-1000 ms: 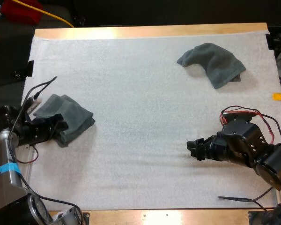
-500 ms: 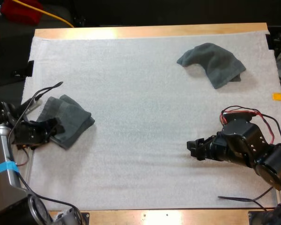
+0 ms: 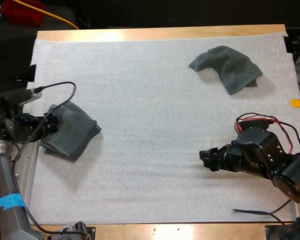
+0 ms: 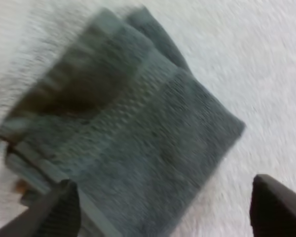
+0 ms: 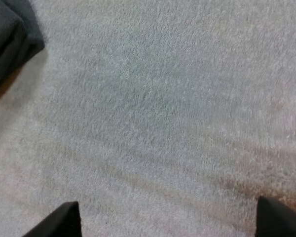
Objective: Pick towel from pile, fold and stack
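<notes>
My left jaws are spread at the edge of the folded towel [image 3: 76, 130], which lies at the left side of the mat [image 3: 150, 110]; I judge it placed. My right jaws, also spread, hang over bare mat. The next move must reach the crumpled towel [image 3: 230, 67], far right.

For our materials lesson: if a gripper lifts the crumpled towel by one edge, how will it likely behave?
The crumpled towel lies in soft slumped folds, so it will probably hang limp and unfurl rather than hold shape. Its fuzzy cloth surface suggests little slipping. Pushed, it would likely bunch against the mat, not roll.
</notes>
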### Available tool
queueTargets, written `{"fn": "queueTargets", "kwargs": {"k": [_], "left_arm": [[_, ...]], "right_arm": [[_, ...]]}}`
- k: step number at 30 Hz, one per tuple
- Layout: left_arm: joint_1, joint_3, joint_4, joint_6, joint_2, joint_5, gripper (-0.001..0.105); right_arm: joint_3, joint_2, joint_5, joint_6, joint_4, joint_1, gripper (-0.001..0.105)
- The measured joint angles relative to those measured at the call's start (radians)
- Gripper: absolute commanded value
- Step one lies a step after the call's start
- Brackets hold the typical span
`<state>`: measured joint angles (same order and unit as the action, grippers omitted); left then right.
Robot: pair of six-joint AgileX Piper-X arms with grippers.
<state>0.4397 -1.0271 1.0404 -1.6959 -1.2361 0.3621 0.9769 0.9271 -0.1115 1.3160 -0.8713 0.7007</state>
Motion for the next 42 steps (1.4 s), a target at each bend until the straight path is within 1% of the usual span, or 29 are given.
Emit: {"fn": "queueTargets", "kwargs": {"k": [2,9,10,16,23,34,42], "left_arm": [[-0.024,0.0,0.001,0.013,0.0,-0.013,0.07],[-0.067,0.0,0.001,0.046,0.0,-0.151,0.07],[-0.067,0.0,0.001,0.055,0.0,-0.162,0.07],[-0.069,0.0,-0.019,0.071,-0.02,-0.176,0.07],[-0.096,0.0,-0.029,0.071,-0.144,-0.177,0.07],[-0.15,0.0,-0.116,0.071,-0.296,-0.177,0.07],[-0.153,0.0,-0.14,0.071,-0.377,-0.177,0.07]], "right_arm": [[0.0,0.0,0.0,0.0,0.0,0.0,0.069],[0.0,0.0,0.0,0.0,0.0,0.0,0.069],[0.0,0.0,0.0,0.0,0.0,0.0,0.069],[0.0,0.0,0.0,0.0,0.0,0.0,0.069],[0.0,0.0,0.0,0.0,0.0,0.0,0.069],[0.0,0.0,0.0,0.0,0.0,0.0,0.069],[0.0,0.0,0.0,0.0,0.0,0.0,0.069]]}}
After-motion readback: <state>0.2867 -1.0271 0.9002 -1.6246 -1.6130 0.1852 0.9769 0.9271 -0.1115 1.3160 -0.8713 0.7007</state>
